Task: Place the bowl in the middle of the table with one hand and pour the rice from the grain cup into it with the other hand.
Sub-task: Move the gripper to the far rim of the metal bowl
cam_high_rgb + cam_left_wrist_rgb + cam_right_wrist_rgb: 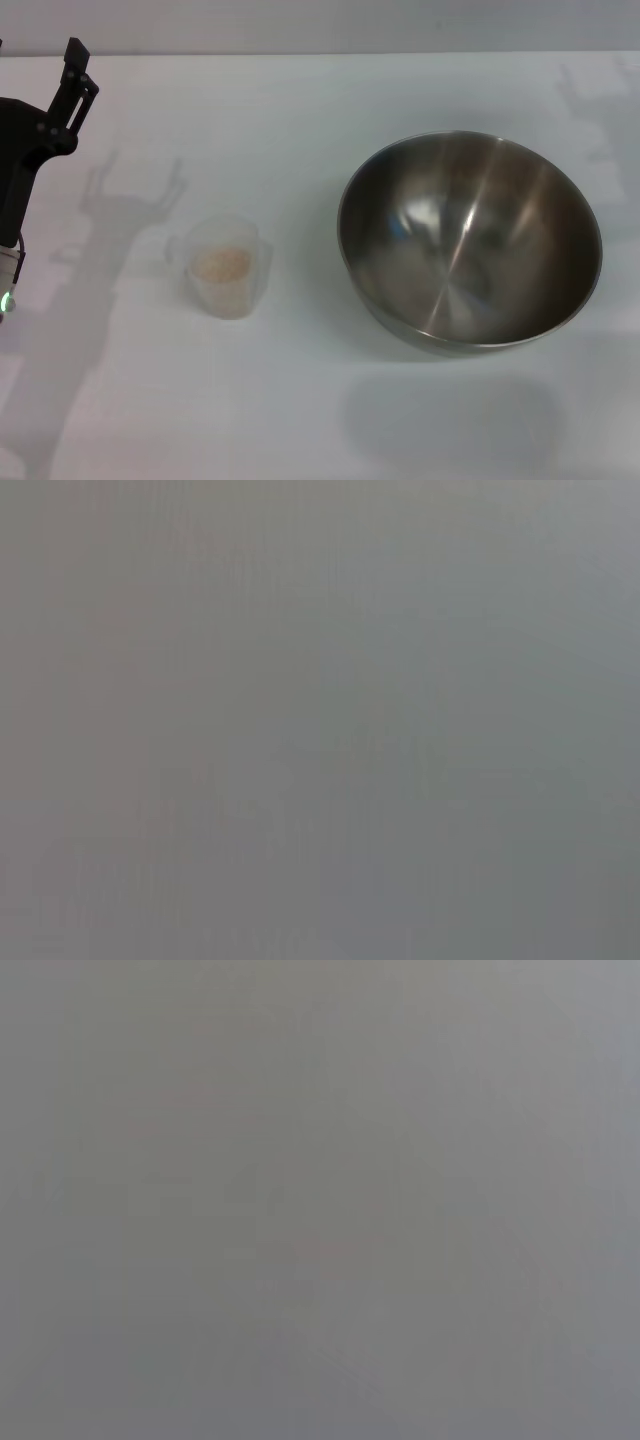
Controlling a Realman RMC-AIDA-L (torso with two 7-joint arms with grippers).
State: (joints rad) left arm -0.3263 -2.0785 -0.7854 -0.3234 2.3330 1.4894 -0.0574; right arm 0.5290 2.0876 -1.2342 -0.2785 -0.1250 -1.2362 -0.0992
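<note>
Our left hand (72, 62) hangs at about ten o'clock in the head view, up at the far left edge of the worktop (300, 400), a black arm rising from the left border with a dark finger pointing up and away from us. From this angle we cannot tell whether its fingers are apart or together, and it holds nothing that we can see. It throws a forked grey shadow onto the white surface just to its right. Our right hand does not appear in the head view at all, and both wrist views give only a flat grey field, so they tell us nothing more about either hand. Moving outward from the left hand, toward four o'clock of it, we come to the grain cup (228, 268), standing upright on the worktop left of centre, well apart from the hand. It is translucent and frosted, with a small handle on its left side, and a low heap of pale beige rice (221, 264) lies inside it. Further on, at three o'clock from the cup and clear of it, sits the bowl (470, 240), a wide steel bowl resting on the right half of the worktop. Its brushed inside is shiny and holds no rice. The bowl sits slightly tipped, its near rim lower than the far rim, and a soft shadow lies on the worktop in front of it, at six o'clock.
</note>
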